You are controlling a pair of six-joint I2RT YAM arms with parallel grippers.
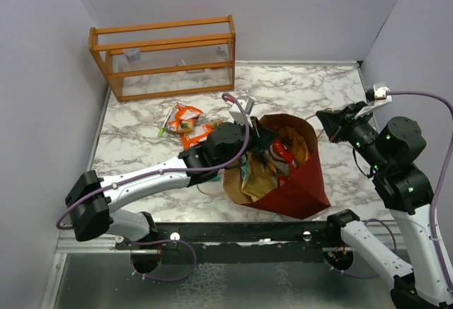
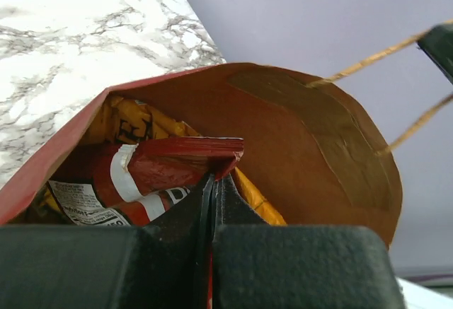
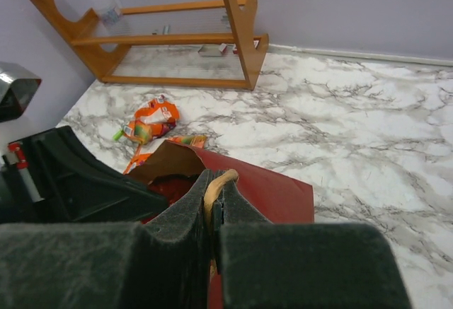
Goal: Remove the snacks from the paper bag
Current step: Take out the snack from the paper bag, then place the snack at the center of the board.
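A marble table [image 1: 297, 90] is seen filling the workspace, and an orange wooden rack [image 1: 163, 54] is set along its far left edge, by the back wall. The paper bag [image 1: 297, 182], dark red outside and brown inside, is placed at the near middle of the table between the two arms, its mouth held open and turned up and towards the left arm. The left gripper [image 1: 263, 139] is reached into that mouth from the left. In the left wrist view its jaws are seen clenched together on the flat top edge of a red packet [image 2: 177, 160], which is lodged inside the bag with a yellow packet [image 2: 134, 121] packed behind it. The right gripper [image 1: 327, 121] is held just beside the bag's far right rim. In the right wrist view its jaws are pressed shut on a thin tan cord handle [image 3: 219, 179], by which that side of the bag is kept raised. Two orange packets [image 1: 187, 121] are already laid on the table left of the bag, near one another and in front of the rack.
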